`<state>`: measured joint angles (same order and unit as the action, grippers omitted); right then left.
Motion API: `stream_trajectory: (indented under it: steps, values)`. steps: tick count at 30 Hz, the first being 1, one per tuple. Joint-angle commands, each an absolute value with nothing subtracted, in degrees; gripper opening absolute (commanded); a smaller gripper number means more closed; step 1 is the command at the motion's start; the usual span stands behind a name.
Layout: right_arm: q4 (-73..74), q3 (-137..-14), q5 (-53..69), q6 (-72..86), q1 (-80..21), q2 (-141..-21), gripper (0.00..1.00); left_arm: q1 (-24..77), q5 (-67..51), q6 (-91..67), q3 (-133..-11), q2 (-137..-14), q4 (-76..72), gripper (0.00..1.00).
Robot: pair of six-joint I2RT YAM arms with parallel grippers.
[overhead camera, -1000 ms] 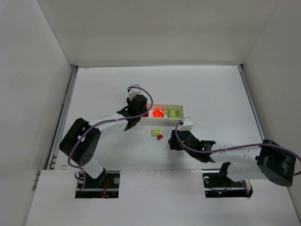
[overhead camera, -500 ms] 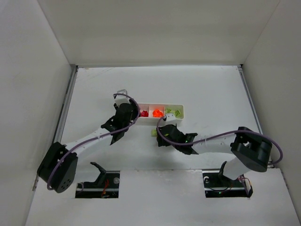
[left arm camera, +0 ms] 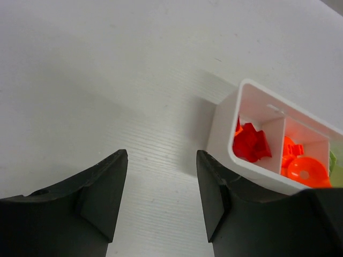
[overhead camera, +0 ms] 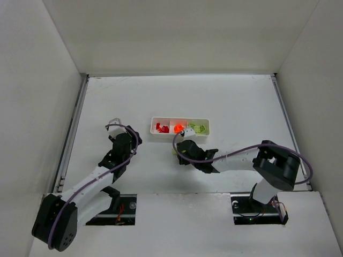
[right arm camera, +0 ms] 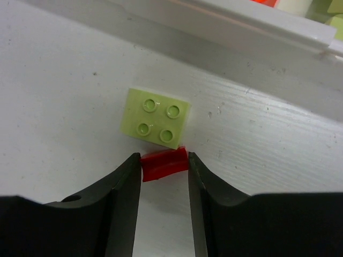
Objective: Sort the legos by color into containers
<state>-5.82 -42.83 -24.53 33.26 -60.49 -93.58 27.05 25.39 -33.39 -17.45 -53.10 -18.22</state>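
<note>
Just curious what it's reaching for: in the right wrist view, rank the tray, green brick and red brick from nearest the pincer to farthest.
1. The red brick, inside the right pincer.
2. The green brick, just beyond it.
3. The tray, farthest, along the top edge.

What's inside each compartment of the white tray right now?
In the tray, red legos fill the left compartment, orange legos the middle, and yellow-green legos the right. The pieces are piled, so anything underneath and the exact counts are hidden.
</note>
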Motion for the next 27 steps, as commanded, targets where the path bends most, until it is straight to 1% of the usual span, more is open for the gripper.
stream_trajectory:
  steps: [1, 5, 8, 13, 18, 25, 27]
  values:
    - [-2.91, -44.12, -24.78, 34.01, -61.47, -89.93, 0.25, 23.69, 25.58, -36.29, -15.04, -49.84, -19.95, 0.52]
    - [-1.23, -45.87, -23.91, 33.05, -62.36, -82.46, 0.25, 21.31, 24.97, -38.23, -13.45, -48.25, -20.21, 0.54]
    - [-1.84, -50.17, -22.33, 30.77, -61.48, -81.91, 0.25, 21.22, 23.65, -38.5, -13.54, -49.83, -21.44, 0.54]
    - [-5.18, -60.36, -21.53, 27.69, -55.77, -90.42, 0.27, 22.71, 22.41, -38.85, -13.89, -52.38, -23.11, 0.54]
    - [-5.28, -68.98, -20.74, 26.55, -53.13, -99.04, 0.28, 23.33, 21.36, -38.58, -13.97, -52.56, -23.73, 0.54]
    - [-5.1, -74.97, -18.11, 27.59, -52.43, -105.11, 0.33, 26.05, 21.44, -37.88, -14.41, -52.38, -24.52, 0.52]
    - [-5.1, -75.32, -17.58, 27.95, -52.43, -105.82, 0.36, 26.76, 21.8, -37.62, -14.5, -52.38, -24.7, 0.51]
